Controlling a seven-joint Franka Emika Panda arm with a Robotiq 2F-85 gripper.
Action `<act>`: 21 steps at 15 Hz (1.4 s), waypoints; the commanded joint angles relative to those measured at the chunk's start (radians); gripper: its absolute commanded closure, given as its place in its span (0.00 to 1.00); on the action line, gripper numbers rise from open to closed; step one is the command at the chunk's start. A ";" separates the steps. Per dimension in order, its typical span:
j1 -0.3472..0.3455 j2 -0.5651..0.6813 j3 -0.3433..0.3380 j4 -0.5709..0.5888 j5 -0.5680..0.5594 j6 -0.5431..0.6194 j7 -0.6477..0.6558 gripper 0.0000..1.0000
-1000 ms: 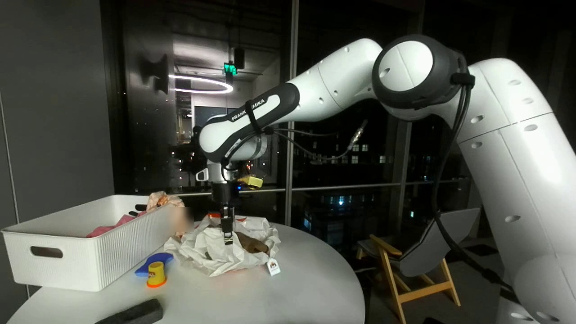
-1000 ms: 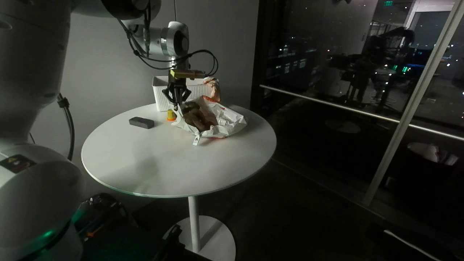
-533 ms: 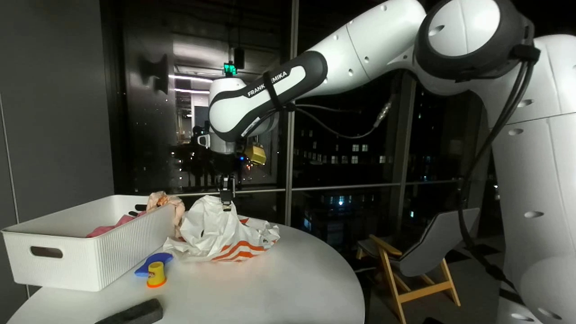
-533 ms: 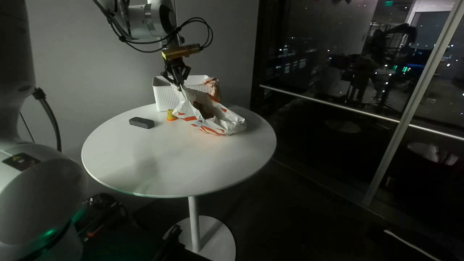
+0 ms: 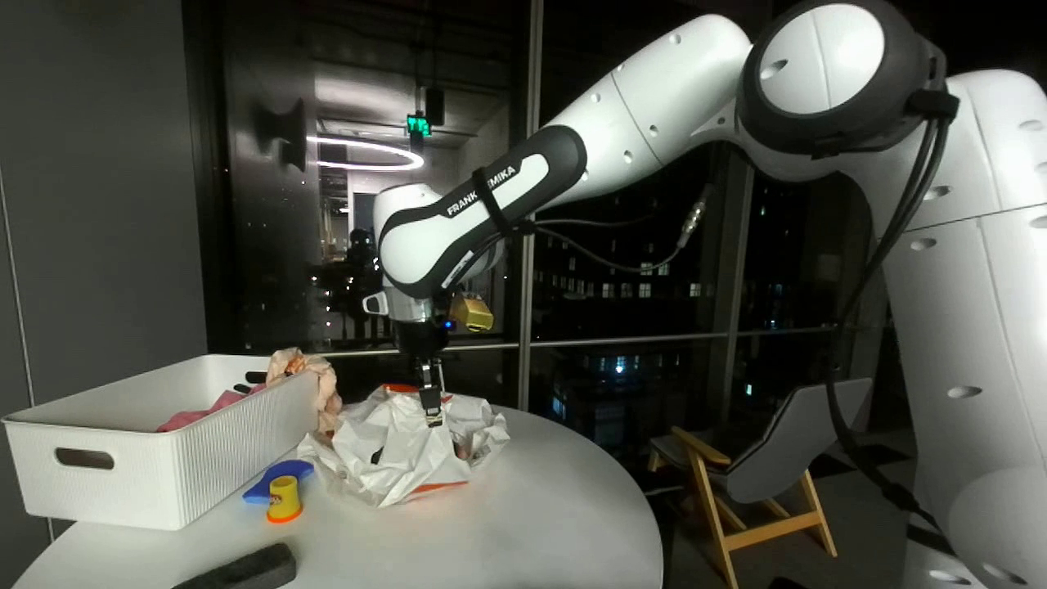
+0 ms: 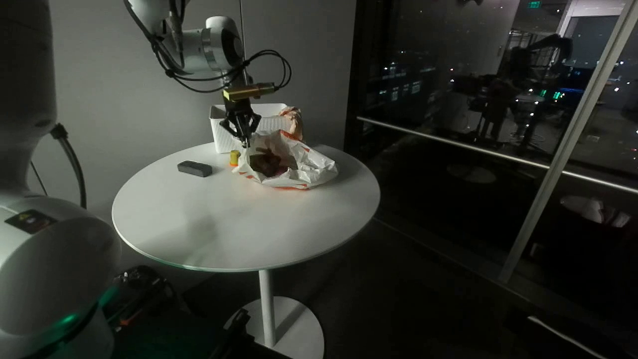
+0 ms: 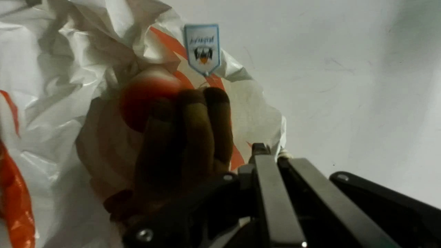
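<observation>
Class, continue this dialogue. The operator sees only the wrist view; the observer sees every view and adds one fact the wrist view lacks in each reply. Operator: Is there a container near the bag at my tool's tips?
Observer: Yes, a white basket stands beside the bag, as both exterior views show.
Operator: Is anything draped over it?
Observer: Yes, crumpled peach-coloured material hangs over its edge on the side by the bag.
Operator: And does anything small stand on the table nearby?
Observer: Yes, a yellow tub with orange around its foot.
</observation>
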 commanded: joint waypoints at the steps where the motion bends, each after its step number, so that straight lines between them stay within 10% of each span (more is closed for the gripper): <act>1: -0.002 0.086 0.005 0.025 0.023 0.040 -0.094 0.92; 4: -0.004 0.151 0.005 0.048 0.038 0.051 -0.116 0.91; 5: -0.003 0.155 0.002 0.047 0.033 0.048 -0.114 0.68; 15: 0.030 0.048 0.007 0.038 -0.028 -0.017 -0.112 0.01; 21: 0.043 0.118 0.065 0.109 0.037 0.153 -0.306 0.00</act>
